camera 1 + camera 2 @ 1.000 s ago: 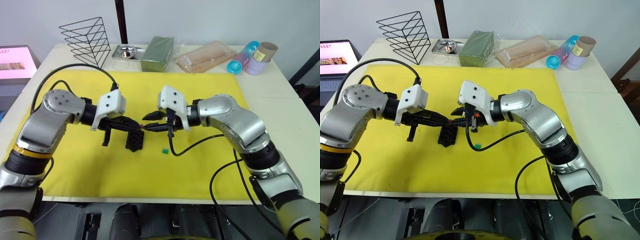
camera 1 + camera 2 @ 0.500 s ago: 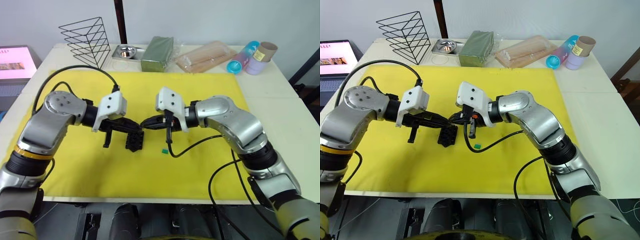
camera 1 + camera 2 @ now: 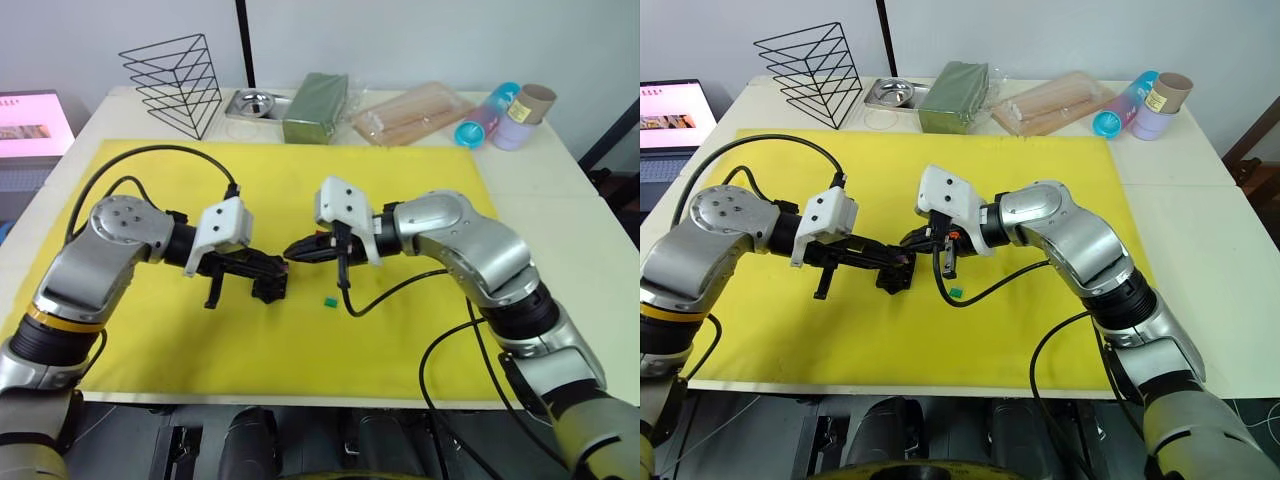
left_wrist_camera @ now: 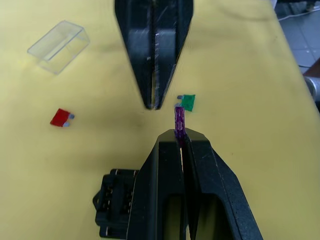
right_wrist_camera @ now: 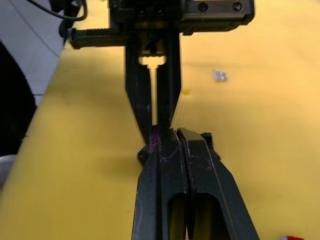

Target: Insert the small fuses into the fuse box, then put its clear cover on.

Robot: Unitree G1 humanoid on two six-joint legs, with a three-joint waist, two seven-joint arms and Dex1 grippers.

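Observation:
My left gripper [image 4: 182,137] is shut on a purple fuse [image 4: 179,120], which stands up out of its tips. My right gripper [image 4: 155,103] faces it tip to tip, shut with nothing in it. Both hover over the yellow mat [image 3: 400,200], just above the black fuse box [image 3: 270,290]. On the mat lie a green fuse [image 3: 328,299], a red fuse [image 4: 62,117], a pale fuse [image 5: 219,75] and the clear cover [image 4: 58,46], which rests on its side away from the box.
Along the table's far edge stand a black wire rack [image 3: 175,75], a metal dish [image 3: 250,101], a green block [image 3: 316,105], a clear bag of sticks [image 3: 412,112] and coloured tubes [image 3: 505,115]. A screen [image 3: 35,120] sits at the far left.
My left arm has dropped lower and nearer the mat, its gripper still beside the fuse box. The right gripper's tip has shifted slightly. The tips stay close together.

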